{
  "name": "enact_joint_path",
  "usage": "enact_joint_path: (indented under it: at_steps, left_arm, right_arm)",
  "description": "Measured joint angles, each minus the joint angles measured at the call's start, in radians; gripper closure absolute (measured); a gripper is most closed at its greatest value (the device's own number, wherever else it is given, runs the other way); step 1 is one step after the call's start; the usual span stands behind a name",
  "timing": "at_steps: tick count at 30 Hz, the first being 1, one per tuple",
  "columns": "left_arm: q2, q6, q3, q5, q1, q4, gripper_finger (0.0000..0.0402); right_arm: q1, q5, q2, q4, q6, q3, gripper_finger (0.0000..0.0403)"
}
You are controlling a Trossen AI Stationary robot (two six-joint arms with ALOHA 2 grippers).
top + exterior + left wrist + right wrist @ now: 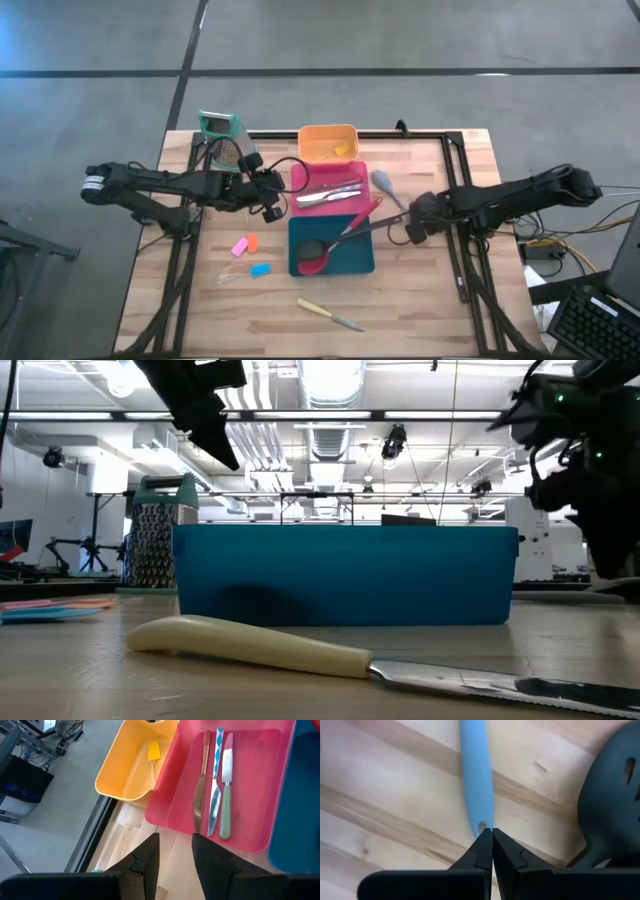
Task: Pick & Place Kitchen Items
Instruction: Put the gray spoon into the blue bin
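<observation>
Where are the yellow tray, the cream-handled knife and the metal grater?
yellow tray [318,136]: high view, bare floor of the tray.
cream-handled knife [250,644]: low view, middle of its handle.
metal grater [152,545]: low view, its perforated metal face.

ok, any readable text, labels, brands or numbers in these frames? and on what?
None can be read.
Teal tray: plain wall, no label.
Grater: no marking legible.
Cream-handled knife: no brand visible on handle or blade.
Cutlery in the pink tray: one piece carries a blue-and-white pattern, no letters.
</observation>
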Motion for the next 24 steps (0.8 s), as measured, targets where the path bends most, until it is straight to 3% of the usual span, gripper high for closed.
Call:
enact_joint_path:
  at_steps: [7,14,24]
  left_arm:
    - [0.000,0.000,0.000,0.000,0.000,0.001,0.0282]
    - [0.000,0.000,-0.001,0.000,0.000,0.007,0.0282]
    - [0.000,0.000,-0.002,0.000,0.001,0.009,0.0282]
  right_arm:
    - [-0.001,0.032,-0.066,0.007,-0.029,0.000,0.0397]
    - [-0.006,0.080,-0.044,0.072,-0.107,0.000,0.0391]
    - [-0.011,0.062,0.112,0.080,-0.157,-0.003,0.0282]
